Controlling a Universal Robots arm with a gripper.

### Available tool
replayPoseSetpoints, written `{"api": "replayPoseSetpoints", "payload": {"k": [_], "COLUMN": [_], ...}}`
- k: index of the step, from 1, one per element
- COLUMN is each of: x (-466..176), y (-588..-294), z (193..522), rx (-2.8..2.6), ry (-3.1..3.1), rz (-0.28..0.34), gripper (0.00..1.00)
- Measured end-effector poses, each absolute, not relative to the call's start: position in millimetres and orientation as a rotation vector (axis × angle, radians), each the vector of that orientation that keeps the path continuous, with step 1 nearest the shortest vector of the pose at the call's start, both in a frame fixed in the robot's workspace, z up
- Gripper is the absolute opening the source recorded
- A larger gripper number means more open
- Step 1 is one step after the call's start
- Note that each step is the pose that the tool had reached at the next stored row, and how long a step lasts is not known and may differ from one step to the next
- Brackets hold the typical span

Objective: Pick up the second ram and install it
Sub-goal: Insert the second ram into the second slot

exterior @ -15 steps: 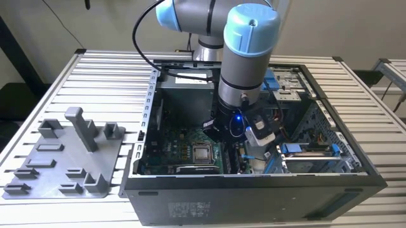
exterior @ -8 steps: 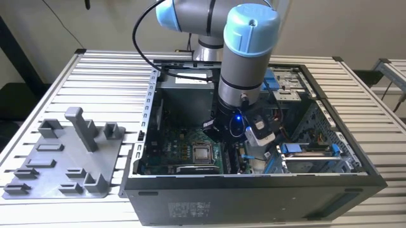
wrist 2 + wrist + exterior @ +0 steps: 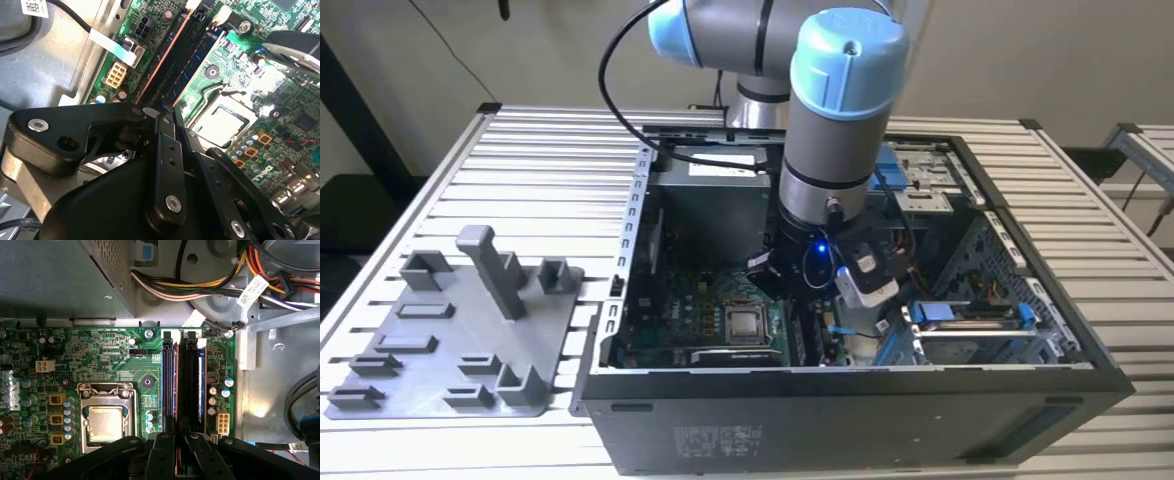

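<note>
**Item: the second ram** [image 3: 173,385]. Slim dark stick seen edge-on, with a coppery line along one side. It stands in a memory slot of the green motherboard [image 3: 100,347], and in the second wrist view [image 3: 167,52] it runs lengthwise away from the fingertips. The near end lies between the gripper's fingers; how fully it is seated cannot be told.

**Gripper** [image 3: 176,432]. Black linkage fingers [image 3: 169,150] are drawn narrow, closed on the near end of the stick in both wrist views.

**Neighbouring memory stick** [image 3: 201,385]. It carries blue labels and sits in a parallel slot just beside the second ram, also seen in the second wrist view [image 3: 197,62].

**Processor chip** [image 3: 106,422]. Square and silver, in its metal socket frame, on the far side of the slots from the labelled stick.

**White connector** [image 3: 222,422]. It sits at the board's edge, near the labelled stick.

**Cable bundle** [image 3: 200,287]. Multi-coloured wires lie past the far end of the slots.

**Computer case** [image 3: 854,420]. It lies open on a slatted metal table [image 3: 520,160], and the arm [image 3: 841,120] reaches down into it.

**Grey parts tray** [image 3: 400,370]. It is on the table towards the exterior view's left, apart from the case, and carries an upright post [image 3: 487,265].
</note>
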State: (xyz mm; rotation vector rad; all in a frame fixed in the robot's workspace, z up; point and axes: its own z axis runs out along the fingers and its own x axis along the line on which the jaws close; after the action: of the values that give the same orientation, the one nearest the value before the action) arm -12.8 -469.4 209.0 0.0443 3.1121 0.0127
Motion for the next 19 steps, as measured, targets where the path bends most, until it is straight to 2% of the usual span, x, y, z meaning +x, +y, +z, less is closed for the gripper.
{"api": "replayPoseSetpoints", "payload": {"k": [6, 7, 8, 19], "x": [-12.8, -12.9, -12.9, -12.8], "y": [-469.1, -469.4, -469.3, -469.3], "z": [207.7, 208.3, 209.4, 255.7], "rx": [0.044, 0.044, 0.044, 0.048], "ry": [3.112, 3.112, 3.112, 3.112], "rz": [0.015, 0.012, 0.013, 0.013], "gripper": [0.16, 0.22, 0.22, 0.22]}}
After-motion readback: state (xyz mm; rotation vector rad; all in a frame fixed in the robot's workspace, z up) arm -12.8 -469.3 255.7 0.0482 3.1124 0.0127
